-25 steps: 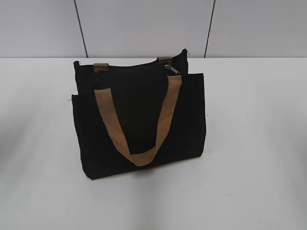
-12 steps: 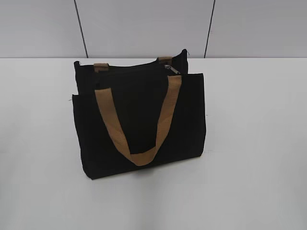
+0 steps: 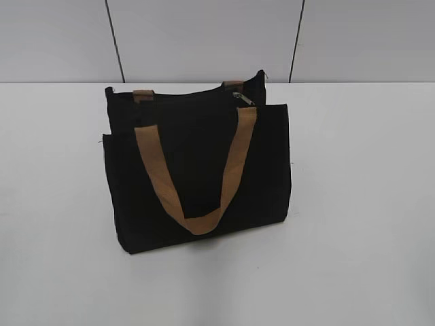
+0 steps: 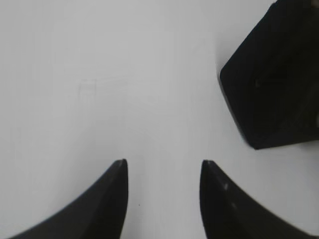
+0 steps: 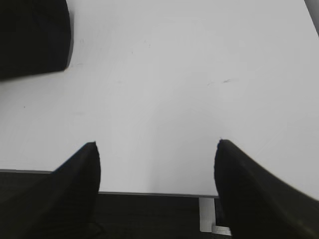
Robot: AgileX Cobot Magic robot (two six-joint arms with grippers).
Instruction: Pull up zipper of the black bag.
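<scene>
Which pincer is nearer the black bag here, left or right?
Probably the left. The left pincer is open over bare table with the black bag at upper right. The right pincer is open near the table's edge, the bag at far upper left.

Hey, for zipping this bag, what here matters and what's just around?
Matters: black bag; zipper near its top right; left gripper and right gripper, both open.
Just around: white table; grey wall.
</scene>
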